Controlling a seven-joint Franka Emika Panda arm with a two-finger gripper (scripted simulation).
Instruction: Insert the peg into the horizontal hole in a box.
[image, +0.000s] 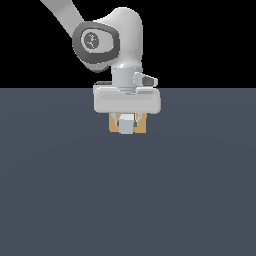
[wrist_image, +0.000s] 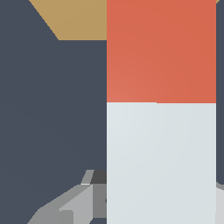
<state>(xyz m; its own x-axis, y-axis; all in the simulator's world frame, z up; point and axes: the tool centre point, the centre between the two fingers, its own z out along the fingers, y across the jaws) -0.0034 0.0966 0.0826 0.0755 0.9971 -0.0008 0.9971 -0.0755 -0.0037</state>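
My gripper (image: 127, 119) is shut on the peg (image: 126, 126), holding it level just above the floor. In the exterior view the peg's pale grey end faces the camera and covers the middle of the tan box (image: 143, 128) right behind it, so the hole is hidden. In the wrist view the peg (wrist_image: 161, 162) fills much of the frame, and its red-orange end (wrist_image: 161, 50) points at the box (wrist_image: 74, 19), which shows as a tan wedge. I cannot tell whether the red tip has entered the hole. The grey fingers (wrist_image: 65, 210) show beside the peg's pale part.
The dark grey-blue floor (image: 125, 200) spreads all around the box. The white arm (image: 107, 40) rises above the gripper towards the exterior view's left. No other objects show.
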